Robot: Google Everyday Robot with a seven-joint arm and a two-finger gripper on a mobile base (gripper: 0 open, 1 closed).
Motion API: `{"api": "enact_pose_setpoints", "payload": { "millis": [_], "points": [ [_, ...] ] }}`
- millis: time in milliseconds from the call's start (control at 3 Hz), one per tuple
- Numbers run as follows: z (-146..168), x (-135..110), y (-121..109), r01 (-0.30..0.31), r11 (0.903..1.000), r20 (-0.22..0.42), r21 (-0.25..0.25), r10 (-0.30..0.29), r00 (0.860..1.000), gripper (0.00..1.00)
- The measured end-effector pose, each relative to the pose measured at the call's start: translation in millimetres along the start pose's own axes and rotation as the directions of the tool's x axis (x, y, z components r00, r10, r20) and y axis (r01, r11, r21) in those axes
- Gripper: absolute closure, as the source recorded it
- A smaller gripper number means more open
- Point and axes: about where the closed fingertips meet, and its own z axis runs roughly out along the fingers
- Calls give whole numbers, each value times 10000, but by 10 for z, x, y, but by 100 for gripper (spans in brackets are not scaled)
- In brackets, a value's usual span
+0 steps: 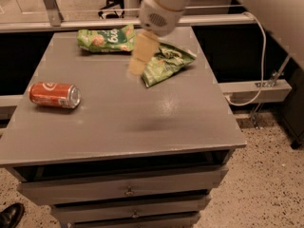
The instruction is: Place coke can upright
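A: Shiny metal on the coke can [53,94], smooth and red, silvery at the end.
B: And the table top [142,127]?
A: Grey, smooth, mostly dull, with a soft shine near the middle. Same grey painted look on the drawers [95,189], with little metal knobs [129,191].
B: Crinkly, glossy plastic for the far snack bag [105,38] and the near snack bag [166,63]?
A: Yes, green and very wrinkly. Pale tan and dull on the gripper [136,65], up over the back of the table, just beside the near snack bag. Smooth, hard white shell on the arm [164,6] above.
B: Speckled, stony-looking floor [266,184]. Shiny black shoe [10,214] down in the corner.
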Motion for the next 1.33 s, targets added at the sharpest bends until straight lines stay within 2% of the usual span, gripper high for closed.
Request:
{"api": "enact_pose_setpoints", "payload": {
  "millis": [333,667,1000,1333],
  "points": [
    [274,-515,65,-143,9982,431,-585,168,9989,0],
    [544,-1020,230,-147,9908,677,-1343,240,9974,0],
    [772,-1404,399,-264,9876,704,-1550,377,9968,0],
    [843,-1496,449,-397,9866,659,-1581,507,9965,0]
  ]
}}
